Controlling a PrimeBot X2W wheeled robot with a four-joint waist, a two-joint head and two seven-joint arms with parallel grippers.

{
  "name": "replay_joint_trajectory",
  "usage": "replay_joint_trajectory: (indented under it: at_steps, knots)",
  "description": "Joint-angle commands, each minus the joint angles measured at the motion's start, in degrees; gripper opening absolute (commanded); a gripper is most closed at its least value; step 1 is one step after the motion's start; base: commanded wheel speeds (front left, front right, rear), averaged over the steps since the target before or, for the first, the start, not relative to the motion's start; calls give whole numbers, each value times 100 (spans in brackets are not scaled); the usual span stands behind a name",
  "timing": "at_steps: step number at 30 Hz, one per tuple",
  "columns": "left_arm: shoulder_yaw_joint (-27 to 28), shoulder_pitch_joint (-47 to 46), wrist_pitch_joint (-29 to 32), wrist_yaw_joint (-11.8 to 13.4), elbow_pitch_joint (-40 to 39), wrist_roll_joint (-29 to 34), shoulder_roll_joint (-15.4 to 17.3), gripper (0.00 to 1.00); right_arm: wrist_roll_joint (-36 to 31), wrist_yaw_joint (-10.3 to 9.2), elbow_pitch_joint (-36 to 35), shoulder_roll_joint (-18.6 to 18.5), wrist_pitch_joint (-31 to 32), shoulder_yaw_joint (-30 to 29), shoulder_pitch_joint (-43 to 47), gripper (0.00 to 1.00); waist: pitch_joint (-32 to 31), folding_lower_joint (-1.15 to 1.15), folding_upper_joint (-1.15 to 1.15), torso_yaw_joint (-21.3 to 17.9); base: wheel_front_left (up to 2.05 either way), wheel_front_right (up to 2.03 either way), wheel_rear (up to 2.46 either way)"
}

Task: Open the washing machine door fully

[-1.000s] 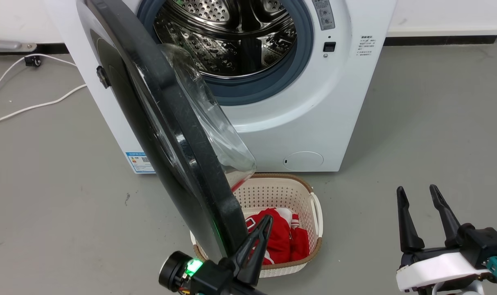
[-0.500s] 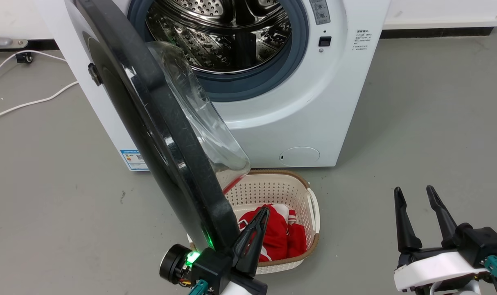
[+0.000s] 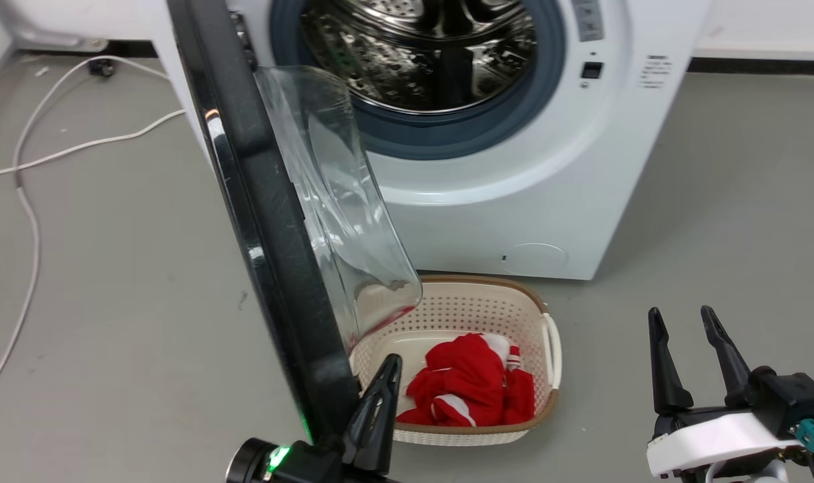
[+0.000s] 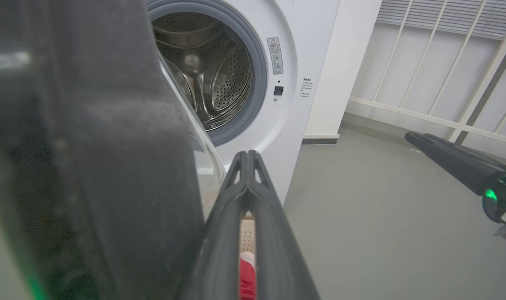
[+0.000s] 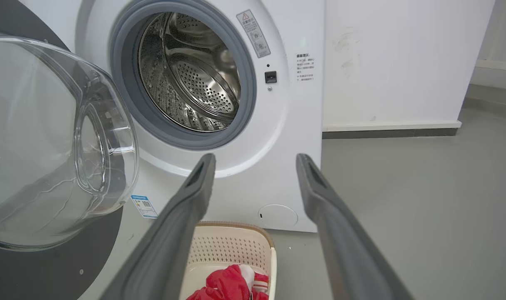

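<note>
While the robot faces the white washing machine [image 3: 514, 201], the washing machine door [image 3: 266, 221] stands swung well out from the machine's left side. The head view has it edge-on: its black rim runs as a dark band down towards the bottom edge of the picture. Its glass bowl [image 3: 340, 215] bulges to the right above a cream basket [image 3: 474, 302] holding red cloth [image 3: 467, 382].

The right wrist view takes that bowl from its bulging side, clear and rounded. It also shows a small blue label [image 5: 144, 206] low on the machine's front. The steel drum [image 3: 434, 60] lies open behind its grey ring.

The left gripper [image 3: 390, 365] sits low, just beside the door's lower edge on the bowl side. Whether it touches the rim I cannot tell. The head view offers a single dark spike there. The left wrist view shows the two fingers pressed together at the tips with nothing between them, the blurred black rim close on their left.

The right gripper [image 3: 680, 312] hangs well apart from the door, over bare grey floor [image 3: 715, 201]. Its fingers are spread and empty. A white cable [image 3: 25, 221] trails across the floor on the left.
</note>
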Motion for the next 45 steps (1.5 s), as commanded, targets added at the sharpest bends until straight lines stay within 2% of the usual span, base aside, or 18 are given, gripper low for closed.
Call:
replay_joint_trajectory:
  at_steps: [1, 11, 17, 24, 34, 45]
  knots:
    - [157, 96, -13, 101, -123, 31, 45, 0, 10, -4, -24, 14, -13, 4, -55, 100, 29, 0, 0, 206, 0, 0, 0]
    - [691, 458, -13, 256, -509, 39, 53, 0, -95, -4, -144, 14, 78, -61, -100, 100, 153, 0, 0, 1129, 0, 0, 0]
    - [1339, 283, -12, 271, -361, 16, 226, 0, -139, -4, -197, 13, 148, -26, -134, 100, 225, 0, 0, 1445, 0, 0, 0]
    - [2310, -174, -14, 66, -106, -263, 399, 0, -217, -4, -305, 12, 240, 88, -230, 100, 376, 0, 0, 1420, 0, 0, 0]
    - [3663, -980, -13, -520, 563, -505, 566, 0, -339, -4, -552, 12, 407, 63, -387, 100, 770, 0, 0, 1186, 0, 0, 0]
    - [4791, -1685, -13, -813, 1378, -409, 820, 0, -407, -4, -605, 13, 451, 98, -548, 100, 1019, 0, 0, 960, 0, 0, 0]
